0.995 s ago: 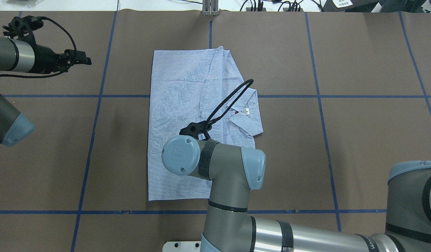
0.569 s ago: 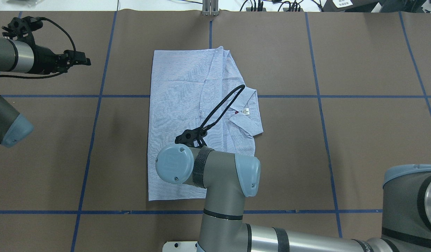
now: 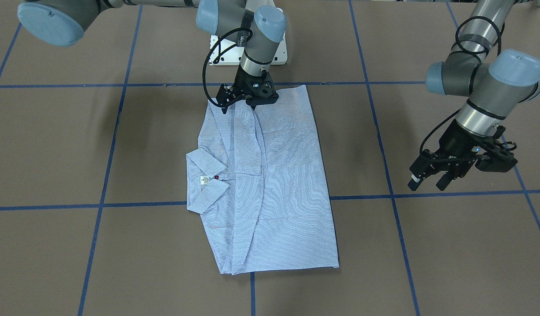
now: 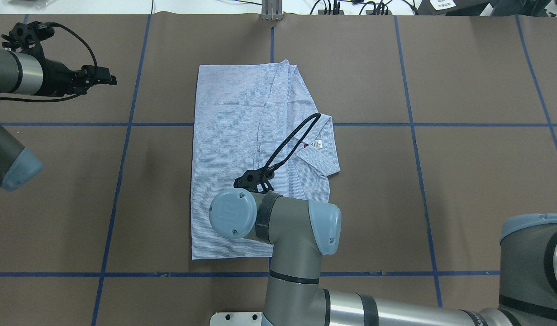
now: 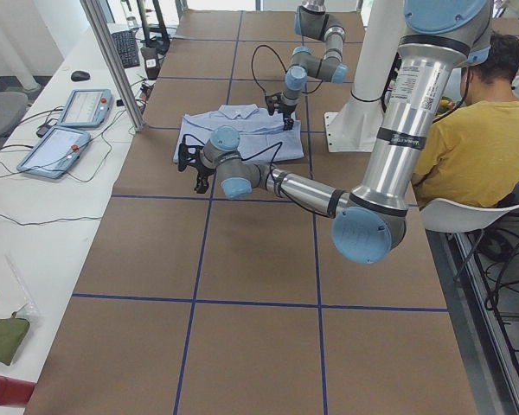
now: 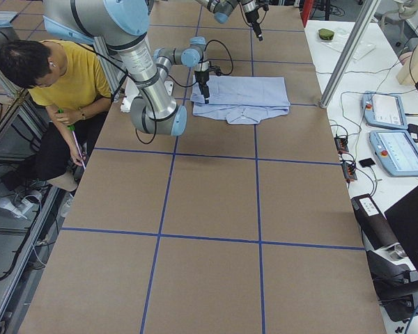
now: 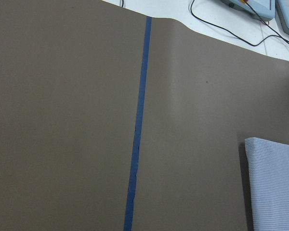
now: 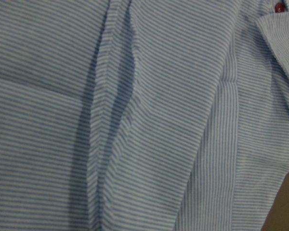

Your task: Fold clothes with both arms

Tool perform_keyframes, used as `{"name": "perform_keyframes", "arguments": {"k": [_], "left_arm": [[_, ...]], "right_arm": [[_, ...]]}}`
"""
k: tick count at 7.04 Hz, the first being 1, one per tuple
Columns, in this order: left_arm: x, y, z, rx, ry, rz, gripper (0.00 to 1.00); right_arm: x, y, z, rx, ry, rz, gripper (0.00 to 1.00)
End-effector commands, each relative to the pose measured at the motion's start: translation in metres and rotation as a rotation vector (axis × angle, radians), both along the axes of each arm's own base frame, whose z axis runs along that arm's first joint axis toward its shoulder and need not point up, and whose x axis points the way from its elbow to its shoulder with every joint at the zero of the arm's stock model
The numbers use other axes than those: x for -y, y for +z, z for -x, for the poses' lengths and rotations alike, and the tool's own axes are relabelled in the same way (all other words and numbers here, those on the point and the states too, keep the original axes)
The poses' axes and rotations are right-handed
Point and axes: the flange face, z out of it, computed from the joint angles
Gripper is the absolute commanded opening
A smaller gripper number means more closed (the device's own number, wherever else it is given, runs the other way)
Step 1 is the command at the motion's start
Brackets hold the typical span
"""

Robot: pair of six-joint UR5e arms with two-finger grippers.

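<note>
The shirt (image 4: pixel 228 136), light blue with fine white stripes, lies flat at the middle of the brown surface (image 4: pixel 464 181); it is folded into a long rectangle whose length runs from the robot's edge toward the far edge. We see its collar (image 3: pixel 204 184) spread out on the long side facing the end on the robot's right; a small white label (image 3: pixel 204 180) and a red button (image 3: pixel 216 177) sit at the neck. The right gripper (image 3: pixel 245 102) is low over the shirt's end nearest the robot's edge; its fingers are spread, not pinching cloth; its wrist view is filled with creased striped fabric. The left gripper (image 3: pixel 426 184) hangs over bare surface, well apart from the shirt, toward the end on the robot's left; its fingers (image 3: pixel 412 183) are spread and hold nothing. Blue tape lines (image 4: pixel 441 124) divide the surface into squares; a person (image 6: pixel 63 76) in a yellow top sits beside the robot's base.
</note>
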Motion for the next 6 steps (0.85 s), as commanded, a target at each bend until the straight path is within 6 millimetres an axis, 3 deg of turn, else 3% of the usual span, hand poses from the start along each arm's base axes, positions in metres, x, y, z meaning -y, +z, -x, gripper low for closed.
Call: {"name": "perform_keyframes", "arguments": {"k": [1, 3, 4, 6], "left_arm": [[-0.001, -0.001, -0.001, -0.003, 0.0, 0.001, 1.0], [-0.002, -0.007, 0.001, -0.012, -0.005, -0.005, 1.0], [-0.003, -0.01, 0.001, -0.014, -0.005, -0.009, 1.0], [-0.003, -0.016, 0.002, -0.02, -0.007, -0.016, 1.0]], "right_arm": [[0.012, 0.013, -0.034, -0.024, -0.023, -0.019, 1.0], [-0.013, 0.07, -0.113, -0.038, -0.031, -0.017, 1.0], [-0.02, 0.077, -0.115, -0.049, -0.031, -0.007, 1.0], [-0.024, 0.07, -0.124, -0.044, 0.035, 0.048, 1.0]]}}
